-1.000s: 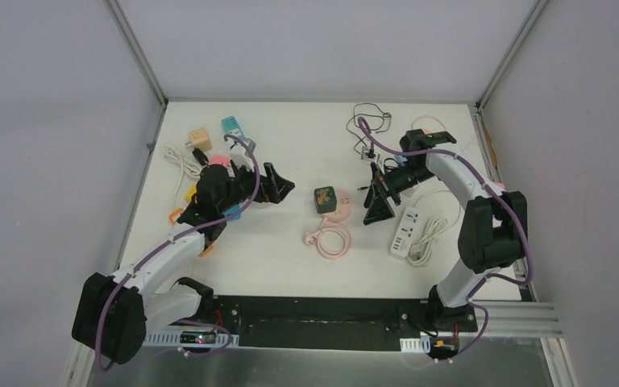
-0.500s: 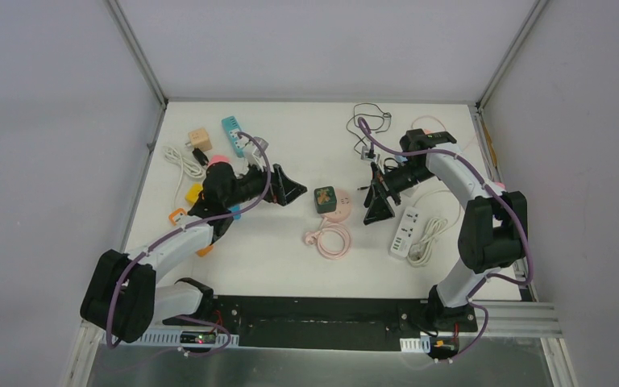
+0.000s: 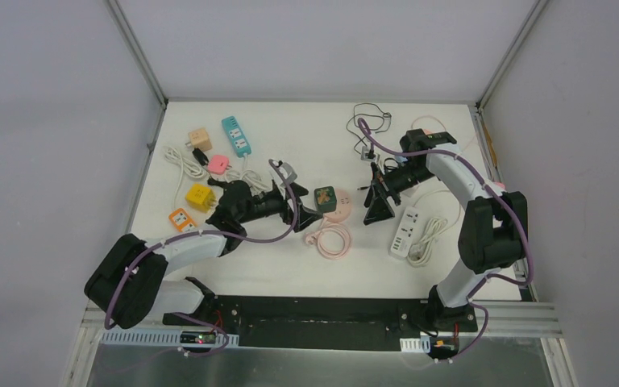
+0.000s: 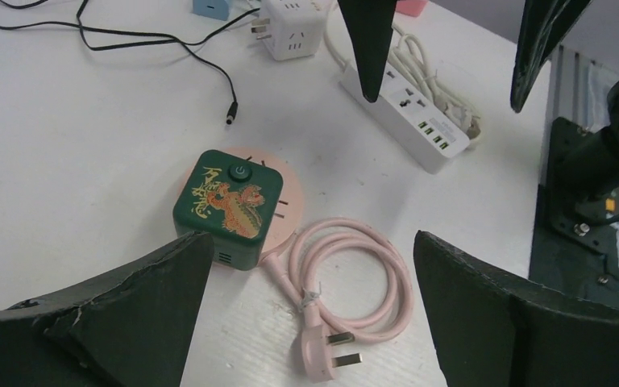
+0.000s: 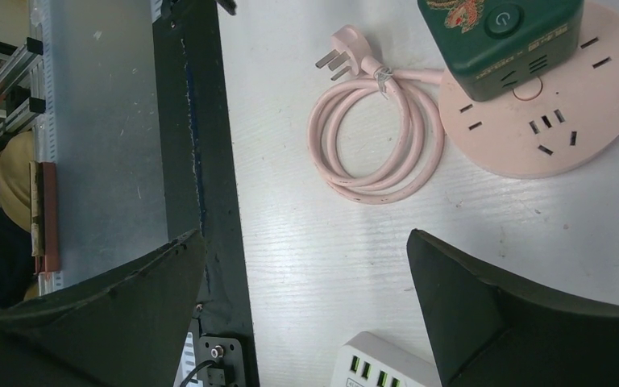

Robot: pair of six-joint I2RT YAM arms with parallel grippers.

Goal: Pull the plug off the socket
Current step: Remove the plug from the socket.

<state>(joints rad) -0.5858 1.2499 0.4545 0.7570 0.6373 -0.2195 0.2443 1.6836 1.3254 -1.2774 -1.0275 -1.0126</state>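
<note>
The plug [image 3: 325, 197] is a dark green cube with a tiger print, seated on the round pink socket [image 3: 341, 212] mid-table. The socket's pink cord [image 3: 332, 239] lies coiled in front, its own prongs bare. My left gripper [image 3: 303, 208] hovers open just left of the plug, touching nothing. In the left wrist view the plug [image 4: 227, 205] and socket [image 4: 288, 197] lie ahead of the open left gripper [image 4: 310, 242]. My right gripper [image 3: 377, 197] is open to the right of the socket. The right wrist view shows the plug [image 5: 500, 32], the socket [image 5: 548, 121] and the open right gripper [image 5: 305, 238].
A white power strip [image 3: 404, 231] with its cord lies right of the right gripper. Black cables [image 3: 368, 121] sit at the back. Yellow [image 3: 200, 196], orange [image 3: 180, 218], pink [image 3: 219, 164] and teal [image 3: 236, 135] adapters lie at the left. The black base rail [image 3: 314, 310] runs along the near edge.
My left arm has swung right and forward, from over the adapters at the left to beside the green plug. The right arm has not moved.
</note>
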